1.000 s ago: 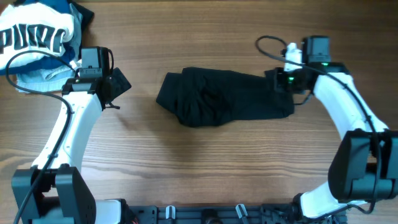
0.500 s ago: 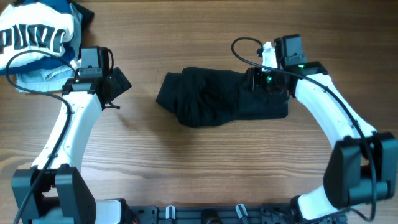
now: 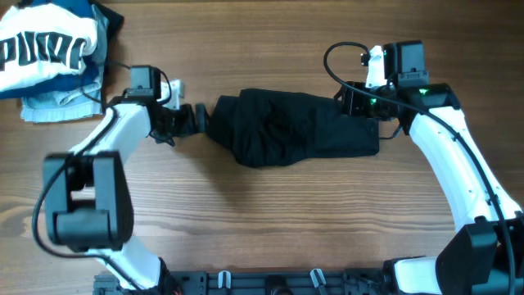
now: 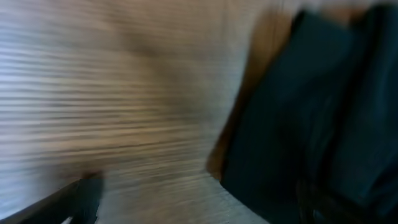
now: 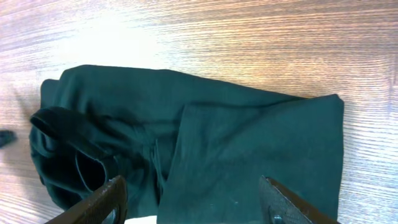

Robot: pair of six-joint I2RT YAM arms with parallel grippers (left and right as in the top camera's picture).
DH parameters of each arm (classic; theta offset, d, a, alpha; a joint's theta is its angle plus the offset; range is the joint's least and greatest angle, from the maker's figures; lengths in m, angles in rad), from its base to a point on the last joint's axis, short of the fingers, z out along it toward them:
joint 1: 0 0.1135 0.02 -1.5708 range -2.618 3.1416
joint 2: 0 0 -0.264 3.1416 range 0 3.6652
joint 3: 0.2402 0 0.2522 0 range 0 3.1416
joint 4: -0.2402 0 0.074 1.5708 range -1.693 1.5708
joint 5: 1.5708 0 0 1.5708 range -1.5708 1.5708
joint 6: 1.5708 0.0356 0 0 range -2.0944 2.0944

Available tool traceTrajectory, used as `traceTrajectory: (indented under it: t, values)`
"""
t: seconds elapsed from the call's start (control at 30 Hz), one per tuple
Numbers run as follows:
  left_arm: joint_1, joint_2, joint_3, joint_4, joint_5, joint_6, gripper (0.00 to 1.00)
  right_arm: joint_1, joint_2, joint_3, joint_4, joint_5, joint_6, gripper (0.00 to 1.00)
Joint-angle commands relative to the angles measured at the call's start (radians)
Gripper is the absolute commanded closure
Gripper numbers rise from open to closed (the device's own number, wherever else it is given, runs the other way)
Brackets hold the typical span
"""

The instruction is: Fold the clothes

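**right jaws let go of the folded flap; left arm comes in to the far edge**

change 1: the right arm (image 3: 446, 156) carried the right edge of the clothes (image 3: 286, 127) inward, then backed off a little. its jaws went from pressed together to spread. the black fabric now lies shorter on that side than 1 second ago. in the right wrist view a flat flap (image 5: 261, 155) rests on top of the bundle. reading: 1 fold from the right looks laid down and released.

change 2: the left arm (image 3: 115, 139) left its spot near the white lettered garment (image 3: 49, 45) and swung toward the middle. its jaws now sit just beside the left edge of the clothes. the left wrist view is smeared, so that arm is probably moving fast.

jaws, right: spread apart, hanging over the right part of the fabric, holding nothing.

jaws, left: spread wide, nothing between them. touching the cloth or not, i cannot tell.

position: the clothes lie mid-counter (image 3: 270, 221), between the 2 arms. the left half is bunched and lumpy (image 5: 74, 143). my guess is the left side gets gripped and straightened or folded over.
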Motion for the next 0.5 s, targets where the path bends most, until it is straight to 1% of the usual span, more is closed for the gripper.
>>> traceTrajectory:
  t: [0.0,0.13,0.3,0.4,0.47]
  values:
    - [-0.003,0.05,0.008,-0.011,0.208,0.153,0.0,-0.001,-0.009,0.017,-0.001,0.025,-0.014,0.32]
    - [-0.007,0.066,0.008,-0.022,0.285,0.224,0.0,-0.001,-0.009,0.017,0.004,0.025,-0.013,0.32]
    - [-0.06,0.135,0.008,-0.014,0.282,0.226,0.0,-0.001,-0.009,0.017,0.006,0.025,-0.013,0.32]
    - [-0.097,0.179,0.008,0.022,0.279,0.211,0.05,-0.001,-0.009,0.017,0.006,0.025,-0.013,0.32]
    - [-0.121,0.188,0.008,0.046,0.277,0.203,0.11,-0.001,-0.009,0.017,0.008,0.025,-0.013,0.32]
